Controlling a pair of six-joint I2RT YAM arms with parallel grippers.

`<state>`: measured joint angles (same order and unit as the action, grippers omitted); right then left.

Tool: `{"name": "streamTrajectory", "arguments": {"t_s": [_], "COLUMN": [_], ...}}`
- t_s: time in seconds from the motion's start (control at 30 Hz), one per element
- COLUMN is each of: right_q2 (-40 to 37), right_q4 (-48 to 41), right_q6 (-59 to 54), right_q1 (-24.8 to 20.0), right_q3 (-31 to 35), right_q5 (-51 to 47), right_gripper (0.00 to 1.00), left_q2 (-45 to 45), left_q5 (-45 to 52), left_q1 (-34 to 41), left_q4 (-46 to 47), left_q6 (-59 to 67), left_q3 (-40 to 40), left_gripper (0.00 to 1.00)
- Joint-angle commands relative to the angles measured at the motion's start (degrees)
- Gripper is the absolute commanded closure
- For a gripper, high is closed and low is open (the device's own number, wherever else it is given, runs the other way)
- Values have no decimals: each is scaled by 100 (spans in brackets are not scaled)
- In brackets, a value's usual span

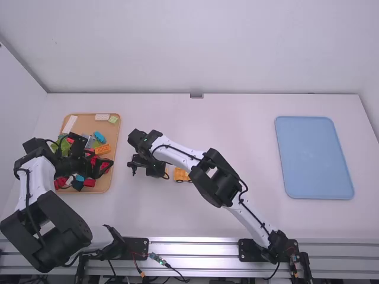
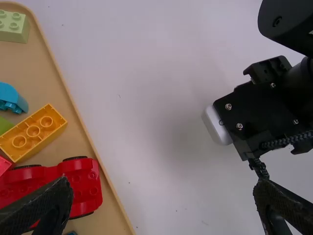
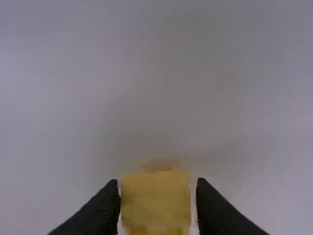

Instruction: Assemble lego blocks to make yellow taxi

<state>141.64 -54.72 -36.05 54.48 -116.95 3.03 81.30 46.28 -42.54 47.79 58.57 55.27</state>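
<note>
My right gripper [image 1: 161,171] is low over the left-middle of the table, with a yellow block [image 1: 167,172] by its fingers. Close to its right sits a yellow piece with wheels [image 1: 182,176]. In the right wrist view, the gripper [image 3: 158,188] is opening around the yellow block [image 3: 155,200]. My left gripper [image 1: 98,163] is over the right part of the wooden tray [image 1: 114,136]. The left wrist view shows this gripper [image 2: 164,186] open with nothing held. A red wheeled piece [image 2: 83,183] lies by its left finger, and an orange-yellow block [image 2: 33,131] is farther up the tray.
Blue, green, red and white blocks fill much of the tray, including a blue curved piece [image 1: 99,137] and a pale green block [image 1: 113,119]. A blue tray [image 1: 314,157] lies at the right. The right arm crosses the table's middle.
</note>
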Motion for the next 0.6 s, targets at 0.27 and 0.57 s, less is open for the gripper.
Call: {"name": "streamTrajectory", "arguments": {"t_s": [0.27, 0.57], "right_q2": [138, -65], "right_q4": [-76, -1193], "right_q6": [2, -612], "right_q1": [-11, -238], "right_q3": [-190, -1034], "right_q5": [37, 699], "right_gripper": [5, 1], "left_q2": [-127, -127], "left_q5": [90, 538], "left_q1": [-22, -9], "left_q4": [32, 5], "left_q6": [101, 110], "left_q3": [-59, -59], "left_gripper": [1, 1]}}
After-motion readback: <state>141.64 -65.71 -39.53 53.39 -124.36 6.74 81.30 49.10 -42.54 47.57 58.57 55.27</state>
